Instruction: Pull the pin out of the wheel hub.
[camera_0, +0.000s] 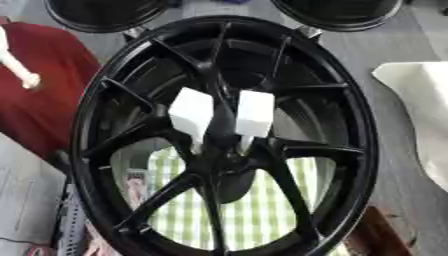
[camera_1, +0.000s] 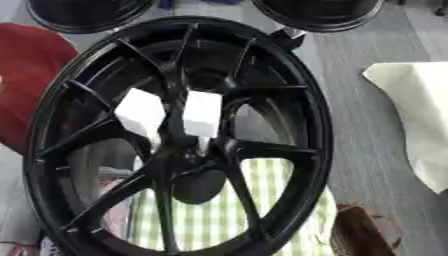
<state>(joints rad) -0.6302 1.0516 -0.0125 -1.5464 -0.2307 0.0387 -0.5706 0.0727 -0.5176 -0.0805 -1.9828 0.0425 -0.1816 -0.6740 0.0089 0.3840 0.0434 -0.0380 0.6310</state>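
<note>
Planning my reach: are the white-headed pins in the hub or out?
In, apparently: the left pin and right pin have narrow tips meeting the wheel hub; depth cannot tell.

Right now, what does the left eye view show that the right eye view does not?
Only the left eye view shows a pale stick-like thing over the red cloth at the left edge. The right eye view shows more grey floor. Both share the black wheel, two white blocks at its hub, and the green checked cloth behind the spokes. No robot hand appears in either.
</note>
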